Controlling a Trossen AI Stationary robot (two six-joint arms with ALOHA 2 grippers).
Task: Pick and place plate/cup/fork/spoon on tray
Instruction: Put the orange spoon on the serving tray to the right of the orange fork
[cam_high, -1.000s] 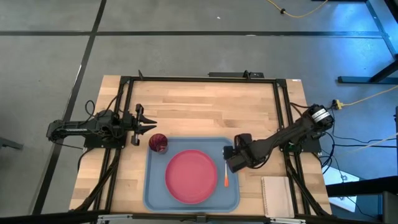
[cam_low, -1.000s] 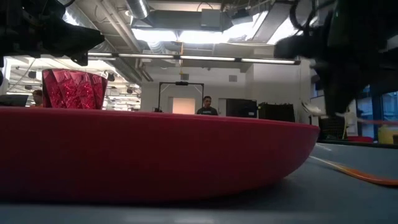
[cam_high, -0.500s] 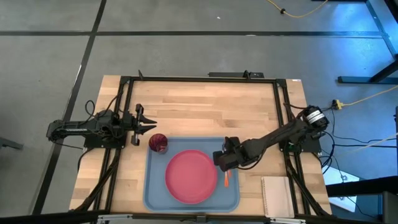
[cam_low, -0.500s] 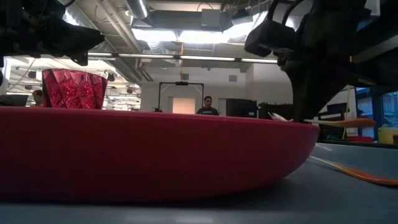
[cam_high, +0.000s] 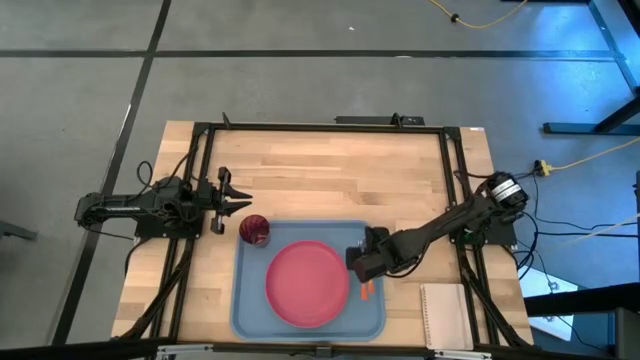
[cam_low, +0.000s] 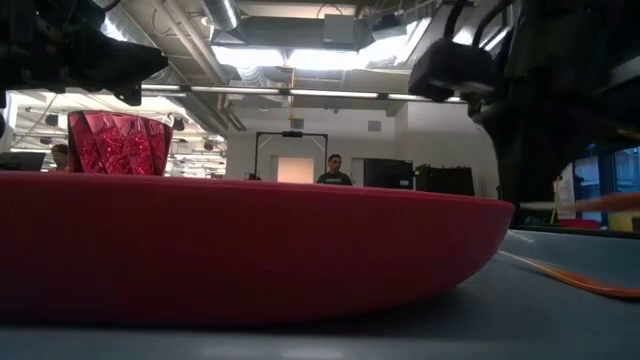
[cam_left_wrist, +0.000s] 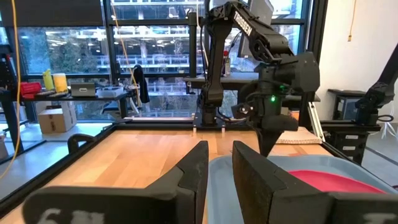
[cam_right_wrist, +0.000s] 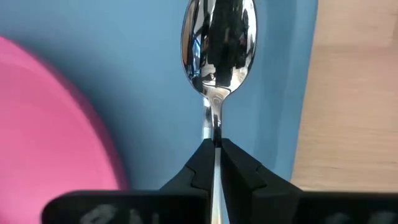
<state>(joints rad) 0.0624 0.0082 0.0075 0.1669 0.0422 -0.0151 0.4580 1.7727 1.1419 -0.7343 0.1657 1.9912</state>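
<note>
High view: light blue tray (cam_high: 244, 310) sits on the wooden table (cam_high: 330, 170) toward 6 o'clock. Pink-red plate (cam_high: 306, 284) lies in the tray's middle. Dark red cup (cam_high: 255, 230) stands in the tray's corner at 10 o'clock from the plate, just beside it. Right gripper (cam_high: 360, 268) hangs over the tray at 3 o'clock of the plate, close to its rim. An orange handle (cam_high: 365, 291) pokes out from under that gripper toward 6 o'clock; cannot tell from here whether it is the held piece or another. White notepad (cam_high: 442, 315) lies on the table off the tray's 3 o'clock side. Left gripper (cam_high: 232, 201) waits at 9 o'clock of the table, near the cup, fingers spread apart.

Low view: plate (cam_low: 250, 250) fills the foreground, cup (cam_low: 119, 143) behind it at 10 o'clock. Dark arm bulk at 2 o'clock. An orange handle (cam_low: 575, 277) lies flat on the tray floor at 4 o'clock. A person (cam_low: 333, 170) stands far back in the room.

Left wrist view: own fingers (cam_left_wrist: 193, 171) apart, tray (cam_left_wrist: 217, 180) and plate (cam_left_wrist: 326, 182) ahead, the right arm coming down beyond them.

Right wrist view: fingers (cam_right_wrist: 202, 165) pinched on the neck of the spoon (cam_right_wrist: 218, 46), silver bowl held over the tray floor (cam_right_wrist: 149, 68), between plate (cam_right_wrist: 53, 137) and tray rim; table wood past the rim.
</note>
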